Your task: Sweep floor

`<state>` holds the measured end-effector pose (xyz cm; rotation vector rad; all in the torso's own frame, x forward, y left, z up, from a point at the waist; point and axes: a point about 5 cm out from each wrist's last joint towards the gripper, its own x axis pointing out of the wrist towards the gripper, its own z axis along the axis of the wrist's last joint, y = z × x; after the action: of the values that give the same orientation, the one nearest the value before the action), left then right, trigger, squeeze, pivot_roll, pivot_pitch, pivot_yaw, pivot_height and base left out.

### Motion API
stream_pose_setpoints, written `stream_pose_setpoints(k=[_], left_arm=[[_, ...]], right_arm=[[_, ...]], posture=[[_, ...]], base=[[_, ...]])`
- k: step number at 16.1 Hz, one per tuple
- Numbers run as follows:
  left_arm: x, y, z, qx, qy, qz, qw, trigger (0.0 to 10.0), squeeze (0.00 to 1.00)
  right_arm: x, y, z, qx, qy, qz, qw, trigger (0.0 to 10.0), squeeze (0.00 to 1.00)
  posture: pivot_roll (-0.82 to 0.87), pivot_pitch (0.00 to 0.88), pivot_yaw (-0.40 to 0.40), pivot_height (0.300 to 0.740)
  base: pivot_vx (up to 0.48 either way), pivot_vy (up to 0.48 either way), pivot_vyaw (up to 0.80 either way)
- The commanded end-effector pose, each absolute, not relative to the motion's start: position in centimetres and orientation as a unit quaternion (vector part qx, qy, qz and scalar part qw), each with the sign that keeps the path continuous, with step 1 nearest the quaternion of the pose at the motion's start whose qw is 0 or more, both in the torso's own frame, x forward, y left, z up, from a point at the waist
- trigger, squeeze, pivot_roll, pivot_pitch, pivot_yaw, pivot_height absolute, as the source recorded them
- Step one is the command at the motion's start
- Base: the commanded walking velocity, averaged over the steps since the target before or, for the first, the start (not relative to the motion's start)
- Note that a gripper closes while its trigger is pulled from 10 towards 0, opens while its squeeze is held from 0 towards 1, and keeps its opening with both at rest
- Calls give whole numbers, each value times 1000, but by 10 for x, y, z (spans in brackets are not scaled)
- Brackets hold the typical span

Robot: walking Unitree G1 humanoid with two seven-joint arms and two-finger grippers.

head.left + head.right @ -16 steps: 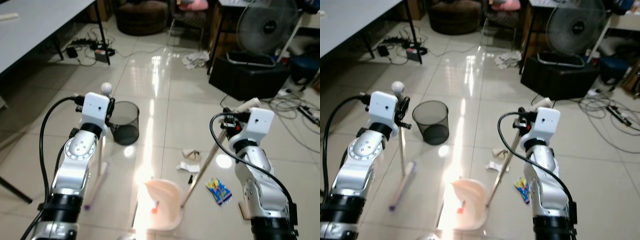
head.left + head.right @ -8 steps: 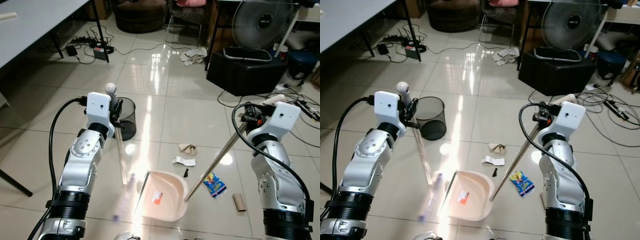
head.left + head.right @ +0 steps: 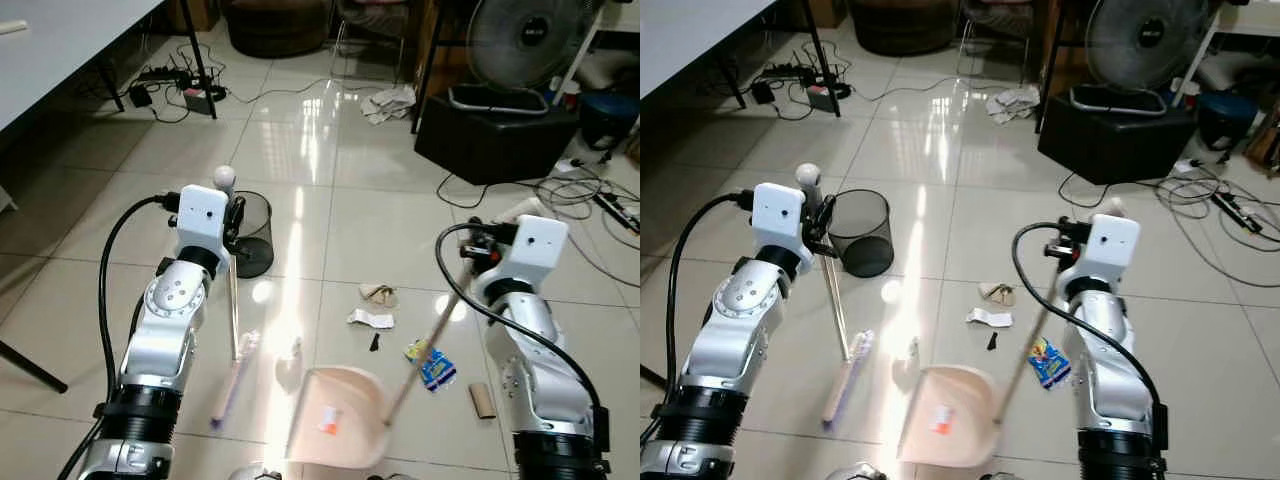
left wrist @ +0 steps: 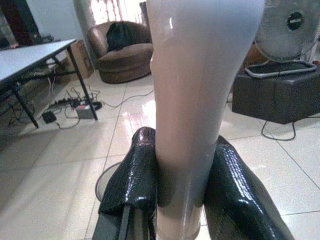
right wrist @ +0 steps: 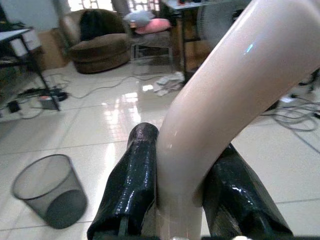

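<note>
My left gripper (image 4: pixel 183 150) is shut on a pale broom handle (image 3: pixel 233 300) with a round knob on top. The handle stands nearly upright, and the broom head (image 3: pixel 232 380) rests on the tiles left of the dustpan. My right gripper (image 5: pixel 186 150) is shut on the long handle (image 3: pixel 425 350) of a pinkish dustpan (image 3: pixel 335 430), which holds an orange-white scrap (image 3: pixel 328 422). Litter lies beyond the pan: crumpled paper (image 3: pixel 377 293), a white scrap (image 3: pixel 370 318), a small black bit (image 3: pixel 374 342), a blue-yellow wrapper (image 3: pixel 430 365) and a cardboard tube (image 3: pixel 482 400).
A black mesh bin (image 3: pixel 254 235) stands just behind the broom. A black box (image 3: pixel 495 135) with a fan (image 3: pixel 525 35) on it sits at the back right, with cables (image 3: pixel 590 200) beside it. A table (image 3: pixel 60 40) and power strips (image 3: pixel 190 95) are at the back left.
The dustpan has come nearer to me and its handle stands steeper. The broom handle has straightened up, with the head now still left of the pan. The view has shifted slightly.
</note>
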<state>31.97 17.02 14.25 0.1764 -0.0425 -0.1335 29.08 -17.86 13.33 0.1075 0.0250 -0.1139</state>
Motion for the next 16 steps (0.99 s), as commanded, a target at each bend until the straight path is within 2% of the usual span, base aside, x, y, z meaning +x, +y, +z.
stream_pose_setpoints(k=[1, 3, 5, 15, 16], left_arm=[[315, 172, 152, 87, -49, -56, 993, 10000, 0], [313, 172, 151, 84, -55, -51, 994, 10000, 0], [316, 172, 154, 90, -59, -49, 993, 10000, 0], [325, 170, 161, 107, -68, -66, 990, 10000, 0], [327, 170, 163, 106, -68, -67, 990, 10000, 0]], right_arm=[[291, -175, 142, 60, -14, -51, 997, 10000, 0], [294, -171, 147, 65, -26, -41, 997, 10000, 0], [299, -172, 151, 63, -33, -39, 997, 10000, 0], [311, -170, 165, 0, -66, -4, 998, 10000, 0], [311, -169, 164, 12, -66, -4, 998, 10000, 0]], posture=[[29, 29, 3, 740], [30, 9, -10, 740], [28, 26, -14, 740], [36, 23, -6, 740], [39, 27, -4, 740]], base=[[0, 0, 0], [0, 0, 0], [0, 0, 0], [278, 0, 0], [277, 0, 675]])
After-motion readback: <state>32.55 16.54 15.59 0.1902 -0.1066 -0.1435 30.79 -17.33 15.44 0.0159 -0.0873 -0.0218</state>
